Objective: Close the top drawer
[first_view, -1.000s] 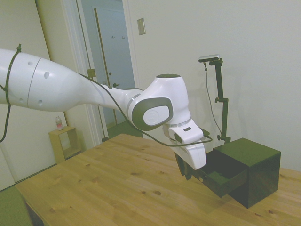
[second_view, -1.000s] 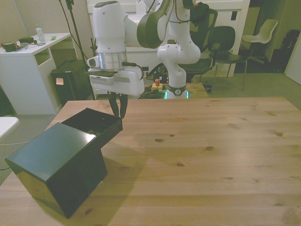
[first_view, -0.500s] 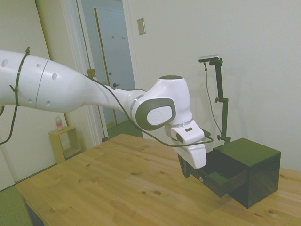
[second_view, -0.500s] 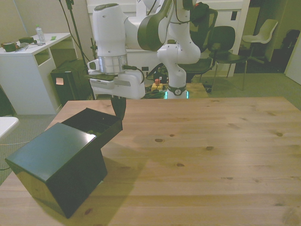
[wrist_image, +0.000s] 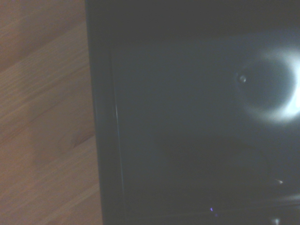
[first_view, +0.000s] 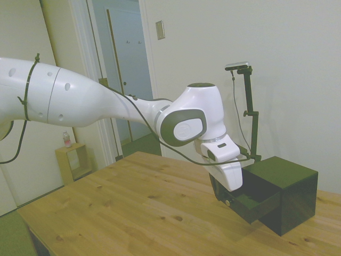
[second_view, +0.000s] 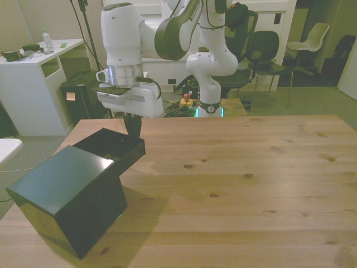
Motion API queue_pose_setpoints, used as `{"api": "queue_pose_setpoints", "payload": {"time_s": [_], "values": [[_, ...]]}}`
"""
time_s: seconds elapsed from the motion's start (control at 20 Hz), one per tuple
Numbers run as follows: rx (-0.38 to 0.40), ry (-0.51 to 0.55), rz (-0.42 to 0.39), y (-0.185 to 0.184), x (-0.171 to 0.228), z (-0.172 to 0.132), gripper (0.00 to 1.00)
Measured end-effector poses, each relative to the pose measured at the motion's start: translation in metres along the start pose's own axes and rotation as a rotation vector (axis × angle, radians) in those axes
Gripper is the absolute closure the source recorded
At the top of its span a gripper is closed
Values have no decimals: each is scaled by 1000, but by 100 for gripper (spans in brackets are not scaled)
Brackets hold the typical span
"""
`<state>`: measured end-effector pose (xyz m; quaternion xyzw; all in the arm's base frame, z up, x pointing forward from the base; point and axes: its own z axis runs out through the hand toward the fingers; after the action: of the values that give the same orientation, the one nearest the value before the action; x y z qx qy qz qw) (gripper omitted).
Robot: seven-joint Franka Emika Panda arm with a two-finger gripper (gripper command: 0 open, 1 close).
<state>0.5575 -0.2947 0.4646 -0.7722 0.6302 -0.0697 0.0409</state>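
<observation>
Front view, near to far: black cabinet [second_view: 67, 195] sits at the table's [second_view: 234, 184] near corner on the front view's left. Top drawer [second_view: 111, 148] sticks out of it, open, pointing away from the camera twd the far edge & slightly to the front view's right; its long axis runs along that same slide line. Just past the drawer's outer end hangs the gripper [second_view: 133, 124], dark fingers pointing down by the drawer's far rim. Fingers look close together w/ nothing visibly btwn them, but touching the drawer or not: can't tell.

Side view: drawer [first_view: 250, 200] juts from the cabinet [first_view: 285, 194] twd the picture's left; small metallic knob [first_view: 227, 202] on its flat front shows here only. Gripper [first_view: 217, 191] mostly hidden behind the white hand housing, fingertips lost against the black front. Lower drawers not distinguishable.

Wrist view: blurry, dark drawer interior [wrist_image: 187, 117] w/ a bright glare patch, wood table [wrist_image: 42, 117] beside its rim.
</observation>
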Motion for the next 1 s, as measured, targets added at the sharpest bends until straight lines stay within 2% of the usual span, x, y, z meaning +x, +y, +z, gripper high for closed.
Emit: {"api": "queue_pose_setpoints", "payload": {"time_s": [1.0], "values": [[3, 7, 51, -30, 55, -10, 100]]}}
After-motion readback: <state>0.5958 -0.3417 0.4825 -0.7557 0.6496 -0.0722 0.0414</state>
